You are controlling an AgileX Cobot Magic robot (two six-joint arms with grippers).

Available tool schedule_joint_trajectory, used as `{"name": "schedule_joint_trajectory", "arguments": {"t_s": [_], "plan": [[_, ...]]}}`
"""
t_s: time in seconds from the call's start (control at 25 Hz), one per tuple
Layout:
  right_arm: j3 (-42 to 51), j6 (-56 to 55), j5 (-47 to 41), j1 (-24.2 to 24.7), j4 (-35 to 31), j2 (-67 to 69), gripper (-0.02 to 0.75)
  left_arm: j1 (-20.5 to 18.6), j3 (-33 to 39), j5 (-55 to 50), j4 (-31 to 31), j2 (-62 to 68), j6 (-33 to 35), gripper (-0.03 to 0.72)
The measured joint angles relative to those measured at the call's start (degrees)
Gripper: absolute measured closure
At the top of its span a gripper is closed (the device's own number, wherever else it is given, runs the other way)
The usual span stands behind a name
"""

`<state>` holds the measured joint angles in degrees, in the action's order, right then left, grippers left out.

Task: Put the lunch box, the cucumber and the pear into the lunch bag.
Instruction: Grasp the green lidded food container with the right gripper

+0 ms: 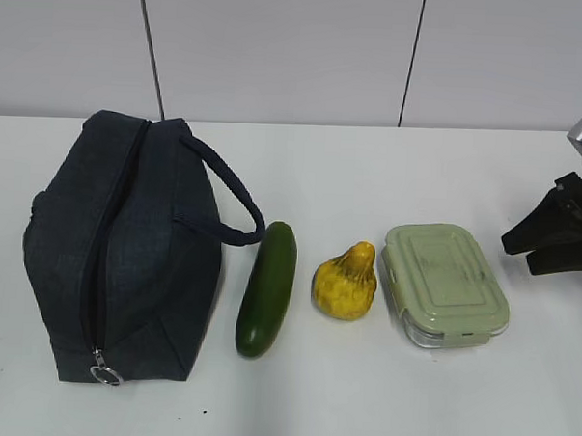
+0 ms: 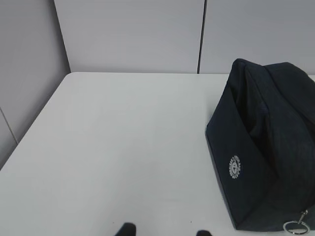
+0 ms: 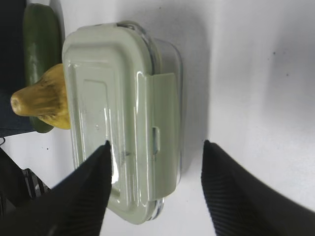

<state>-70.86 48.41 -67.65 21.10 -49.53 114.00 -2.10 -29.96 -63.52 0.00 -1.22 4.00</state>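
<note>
Lined up on a white table (image 1: 380,396) before a pale panelled wall: at far left, the dark navy fabric lunch bag (image 1: 116,249), boxy, black zipper closed along its top down to a silver ring pull (image 1: 105,374) at the near end, padded loop handle arching toward the right. Just beside the handle, apart from the bag, a smooth dark green cucumber (image 1: 268,288) lying lengthwise. Next in the row, a bumpy yellow pear (image 1: 346,281) with brownish mottling, near but not touching the cucumber. At right, close to the pear, a clear rectangular lunch box (image 1: 445,283) under a pale sage-green clip-on lid.

Seen at the right edge, the black right gripper (image 3: 155,147), poised beyond the lunch box's outer side, jaws spread wide, both fingertips out to the right of the container; nothing gripped.

Barely visible at the bottom of the left wrist view, the left gripper (image 2: 164,230), two dark fingertips standing apart over bare table beside the bag, holding nothing.
</note>
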Motion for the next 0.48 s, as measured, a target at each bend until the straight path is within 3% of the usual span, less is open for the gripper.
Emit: {"name": "schedule_joint_trajectory", "arguments": {"t_s": [0.16,0.48], "plan": [[0.00,0.17,0.00,0.00,0.00,0.00,0.197,0.00,0.00,0.00,0.00,0.00,0.00,0.450],[-0.25,0.93,0.00,-1.76,0.00,0.22,0.172,0.00,0.00,0.00,0.00,0.00,0.00,0.450]]}}
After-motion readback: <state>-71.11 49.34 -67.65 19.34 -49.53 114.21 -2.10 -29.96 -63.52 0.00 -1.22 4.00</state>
